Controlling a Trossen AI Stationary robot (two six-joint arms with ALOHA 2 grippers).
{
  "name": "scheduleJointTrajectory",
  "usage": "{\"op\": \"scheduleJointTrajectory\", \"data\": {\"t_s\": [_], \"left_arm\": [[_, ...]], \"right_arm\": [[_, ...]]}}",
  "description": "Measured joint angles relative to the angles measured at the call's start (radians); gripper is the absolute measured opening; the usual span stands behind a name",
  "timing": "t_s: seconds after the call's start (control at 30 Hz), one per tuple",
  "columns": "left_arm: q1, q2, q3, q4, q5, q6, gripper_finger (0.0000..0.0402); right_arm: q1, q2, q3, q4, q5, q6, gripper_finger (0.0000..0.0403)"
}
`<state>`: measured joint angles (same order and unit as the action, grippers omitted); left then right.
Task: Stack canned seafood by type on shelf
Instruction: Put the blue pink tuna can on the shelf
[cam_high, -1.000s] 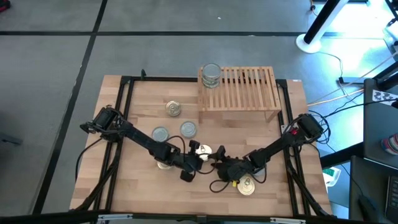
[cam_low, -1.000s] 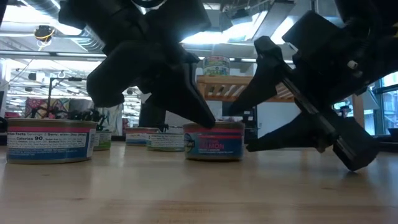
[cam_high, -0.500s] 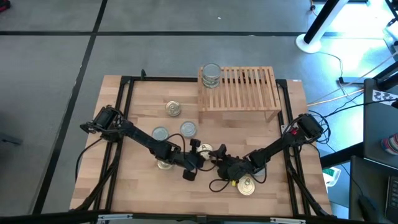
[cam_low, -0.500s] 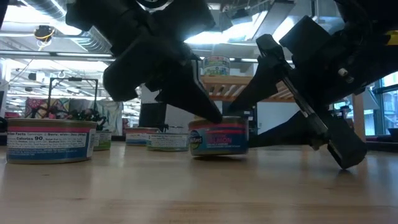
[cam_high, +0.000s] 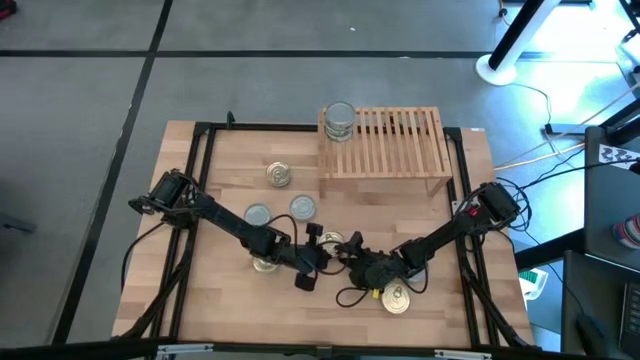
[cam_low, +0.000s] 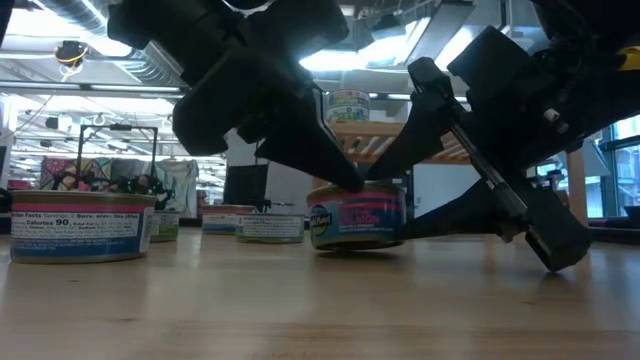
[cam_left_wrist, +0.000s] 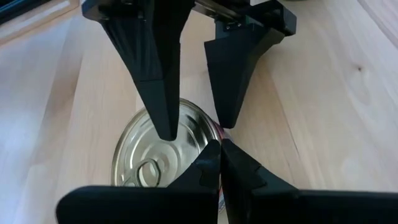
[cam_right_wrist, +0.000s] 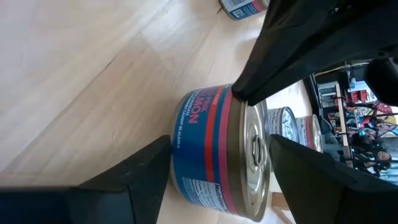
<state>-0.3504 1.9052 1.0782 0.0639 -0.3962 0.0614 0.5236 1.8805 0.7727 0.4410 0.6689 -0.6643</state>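
A blue-and-red tin with a gold pull-ring top (cam_low: 358, 215) stands on the tabletop near the front middle, between my two grippers. My left gripper (cam_left_wrist: 221, 149) is shut and comes at it from the table's left. My right gripper (cam_right_wrist: 219, 143) is open and comes from the table's right. One of its fingers (cam_left_wrist: 165, 118) is over the tin's top and the other (cam_left_wrist: 227, 112) is beside its wall. I cannot tell whether they touch it. The shelf (cam_high: 385, 145) stands at the back with tins (cam_high: 340, 120) stacked on its left end. My left gripper pushes with its shut fingertips against the tin's top rim (cam_low: 352, 190), on the side toward the table's front. The fingers slant down from the table's left. The tin stands tilted with part of its bottom off the wood.
Loose tins stand on the table: a gold-topped one (cam_high: 278, 175) and two silver-topped ones (cam_high: 257, 215) (cam_high: 302, 207) at the left middle, a gold one (cam_high: 265, 263) under my left arm, and one (cam_high: 397, 298) near the front under my right arm.
The tin has slid a short way toward the table's right, further in between my right gripper's open fingers. My left gripper's shut tips have followed it on its rim.
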Motion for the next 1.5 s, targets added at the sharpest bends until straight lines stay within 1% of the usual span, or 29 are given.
{"op": "scheduleJointTrajectory", "data": {"t_s": [0.1, 0.3, 0.47, 0.6, 0.77, 0.97, 1.07, 1.2, 1.4, 1.5], "left_arm": [[0.002, -0.001, 0.000, 0.002, 0.000, -0.017, 0.0000], [0.006, -0.001, 0.000, 0.003, -0.001, -0.034, 0.0000], [0.006, -0.001, 0.000, 0.012, -0.002, -0.041, 0.0000], [0.006, -0.007, 0.000, 0.044, -0.001, -0.052, 0.0000], [0.006, -0.033, 0.000, 0.034, 0.002, -0.060, 0.0000], [0.006, -0.048, 0.001, 0.051, 0.001, -0.067, 0.0000], [0.006, -0.048, 0.001, 0.051, 0.007, -0.068, 0.0000], [0.006, -0.048, 0.001, 0.052, 0.010, -0.090, 0.0000], [0.004, -0.048, 0.001, 0.052, 0.012, -0.090, 0.0000], [0.004, -0.048, 0.001, 0.051, 0.022, -0.090, 0.0000]], "right_arm": [[0.000, 0.000, 0.000, 0.000, -0.004, -0.006, 0.0270], [0.012, 0.000, 0.000, 0.007, -0.008, -0.073, 0.0270], [0.021, 0.000, 0.000, 0.000, 0.005, -0.076, 0.0270], [0.021, 0.000, 0.000, -0.005, 0.046, -0.074, 0.0270], [0.021, 0.000, 0.000, -0.018, 0.054, -0.074, 0.0270], [0.021, 0.001, -0.001, -0.023, 0.143, -0.075, 0.0270], [0.020, 0.001, -0.002, -0.024, 0.145, -0.074, 0.0269], [0.019, 0.001, -0.002, -0.020, 0.126, -0.043, 0.0249], [0.019, 0.001, -0.002, -0.019, 0.125, -0.036, 0.0193], [0.019, 0.001, -0.002, -0.019, 0.125, -0.036, 0.0188]]}}
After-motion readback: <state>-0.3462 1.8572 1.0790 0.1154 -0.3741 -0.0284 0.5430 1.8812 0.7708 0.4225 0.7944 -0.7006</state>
